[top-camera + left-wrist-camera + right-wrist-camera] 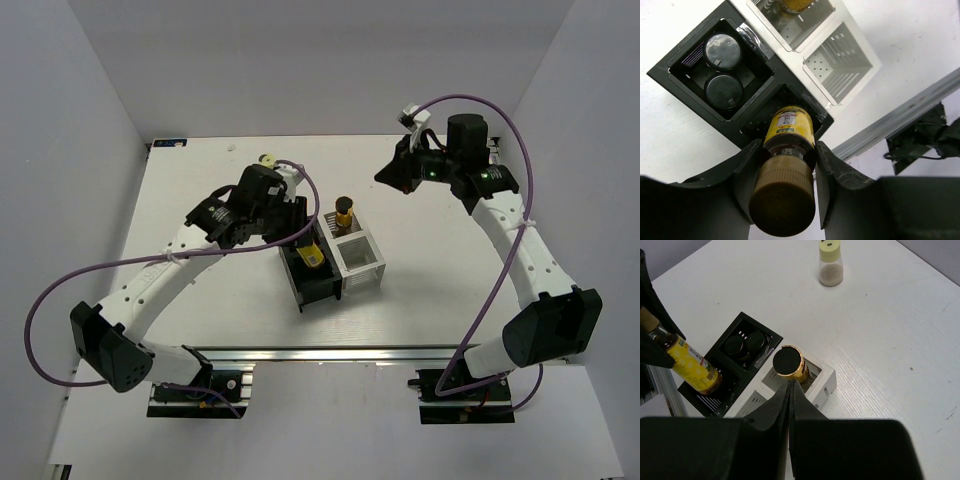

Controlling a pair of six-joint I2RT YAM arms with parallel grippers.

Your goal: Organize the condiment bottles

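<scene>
Left gripper (pixel 789 146): clenched around a yellow-labelled bottle (pixel 789 125), base at a black organizer (pixel 782 80) cell just past the fingertips. Right gripper (pixel 791 387): pinched together, grasping nothing, with an amber bottle (pixel 788 363) just beyond its tips.

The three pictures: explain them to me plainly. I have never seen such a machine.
This is a robot: a white left arm and a white right arm bolted to a white table. The wide picture looks down from above; the other two come from a camera on each wrist. The left claw grips a yellow-labelled bottle with a brown cap over the black square-celled box, where two dark bottles with black caps share one cell. An amber bottle with a black cap stands in the white square-celled box. A cream-white bottle with a pale yellow cap stands alone on the table. The right claw is shut on nothing.
</scene>
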